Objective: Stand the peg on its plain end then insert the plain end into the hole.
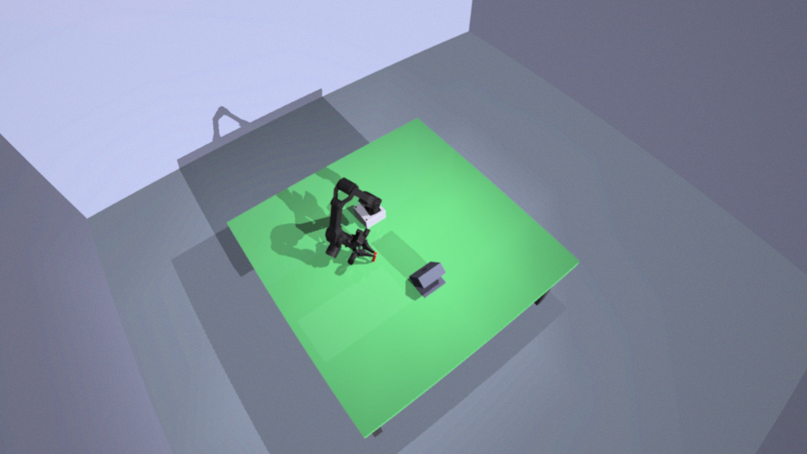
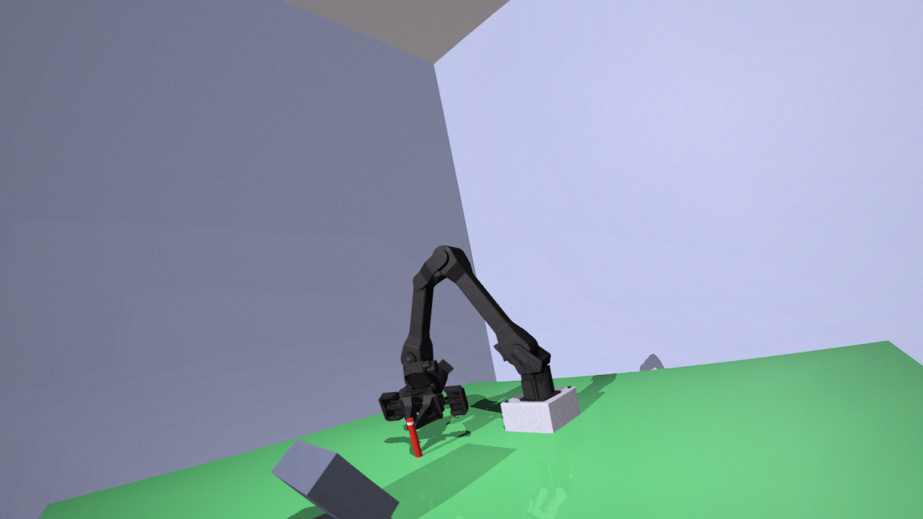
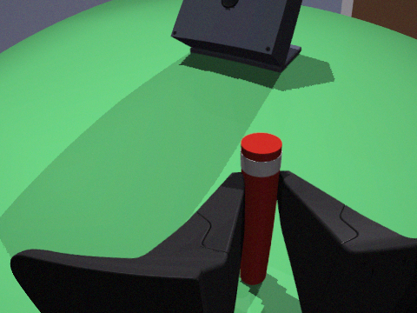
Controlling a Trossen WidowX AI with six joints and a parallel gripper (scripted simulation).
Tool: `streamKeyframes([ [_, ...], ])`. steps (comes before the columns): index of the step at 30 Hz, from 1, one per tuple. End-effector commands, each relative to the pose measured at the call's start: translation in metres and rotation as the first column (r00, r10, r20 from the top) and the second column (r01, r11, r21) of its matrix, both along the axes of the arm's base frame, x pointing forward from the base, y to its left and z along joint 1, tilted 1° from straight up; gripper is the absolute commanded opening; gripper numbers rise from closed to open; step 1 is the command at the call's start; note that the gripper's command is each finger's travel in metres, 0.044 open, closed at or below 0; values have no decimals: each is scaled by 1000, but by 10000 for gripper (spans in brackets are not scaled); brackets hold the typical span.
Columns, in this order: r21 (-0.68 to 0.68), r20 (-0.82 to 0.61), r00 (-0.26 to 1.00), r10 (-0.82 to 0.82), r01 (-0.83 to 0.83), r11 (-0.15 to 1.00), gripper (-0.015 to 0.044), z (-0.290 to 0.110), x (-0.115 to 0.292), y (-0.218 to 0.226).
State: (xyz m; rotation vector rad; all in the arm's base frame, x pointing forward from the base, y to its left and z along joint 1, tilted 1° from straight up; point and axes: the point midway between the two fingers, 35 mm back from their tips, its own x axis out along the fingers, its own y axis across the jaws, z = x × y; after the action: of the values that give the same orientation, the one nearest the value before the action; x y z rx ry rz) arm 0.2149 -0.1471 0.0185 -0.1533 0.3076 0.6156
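While the arm bends low over the table, these lines hold:
Gripper: the gripper (image 3: 261, 203) is clamped on the peg (image 3: 260, 221), 1 finger (image 3: 222, 226) on each side of the red shaft just under the white band.
Peg: near upright, banded end up, plain end at the green table (image 2: 709, 438); whether it touches the surface, I cannot tell.
Wrist view only: the hole (image 3: 229, 0) shows as 1 dark circle in the face of the sloped panel (image 3: 243, 12), beyond the peg.
Exterior view: the panel (image 2: 332, 481) shows only its grey back and side, the hole hidden; the peg (image 2: 413, 437) leans slightly, well apart from it.
Top view: the peg (image 1: 374, 256) is a small red speck at the gripper (image 1: 367, 255), between the white base (image 1: 372, 215) and the panel (image 1: 429, 277).
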Motion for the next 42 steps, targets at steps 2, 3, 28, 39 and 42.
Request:
streamKeyframes([
  [2, 0, 0, 1000, 0, 0, 1000, 50, -2, -1, -1],
  [3, -1, 1, 1000, -1, 1, 1000, 50, -2, -1, -1],
  [28, -3, 18, 1000, -11, 11, 1000, 50, -3, -3, -7],
  [39, -3, 25, 1000, -16, 16, 1000, 50, -3, -4, -9],
  [42, -3, 27, 999, -18, 18, 1000, 50, -3, -4, -10],
])
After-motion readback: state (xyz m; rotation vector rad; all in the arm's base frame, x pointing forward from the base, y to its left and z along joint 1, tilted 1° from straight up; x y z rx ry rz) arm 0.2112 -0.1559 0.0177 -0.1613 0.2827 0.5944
